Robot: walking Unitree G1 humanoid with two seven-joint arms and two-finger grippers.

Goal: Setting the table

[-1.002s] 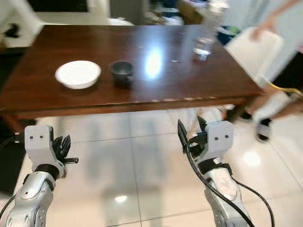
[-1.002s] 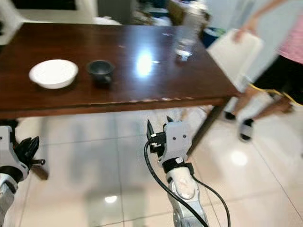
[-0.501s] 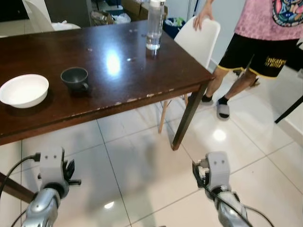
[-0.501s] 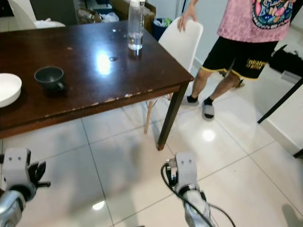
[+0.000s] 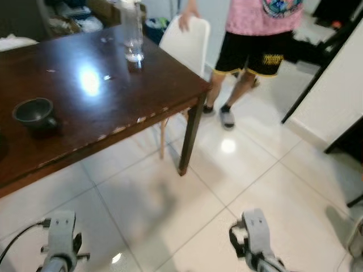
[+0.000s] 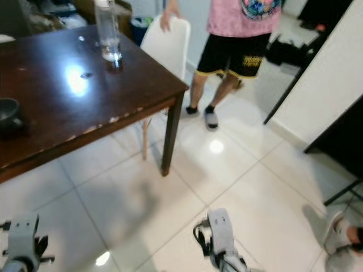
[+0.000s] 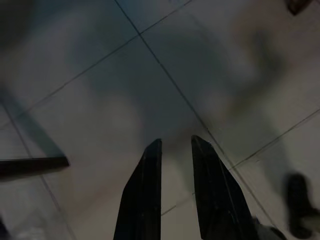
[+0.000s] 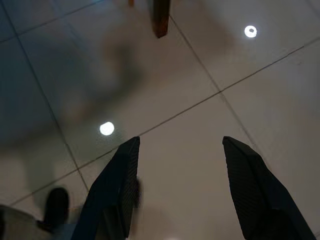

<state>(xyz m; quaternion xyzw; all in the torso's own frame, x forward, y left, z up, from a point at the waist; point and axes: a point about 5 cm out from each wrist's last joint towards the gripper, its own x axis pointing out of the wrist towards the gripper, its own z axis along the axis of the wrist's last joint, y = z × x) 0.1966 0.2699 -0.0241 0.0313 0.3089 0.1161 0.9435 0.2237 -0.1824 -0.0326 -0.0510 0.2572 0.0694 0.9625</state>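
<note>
Grippers hung low over white floor tiles (image 5: pixel 187 226): left gripper (image 7: pixel 175 150) at 7 o'clock, its 2 fingers nearly closed on nothing; right gripper (image 8: pixel 180 150) at 5 o'clock, spread wide, empty. Dark wooden table (image 5: pixel 113 96) sat at 11 o'clock. Dark cup (image 5: pixel 35 111) stood near its front edge, clear bottle (image 5: pixel 132 34) farther back. White chair (image 5: pixel 184 42) stood at 12 o'clock behind the table corner, a person's hand (image 5: pixel 186 18) on its back.
</note>
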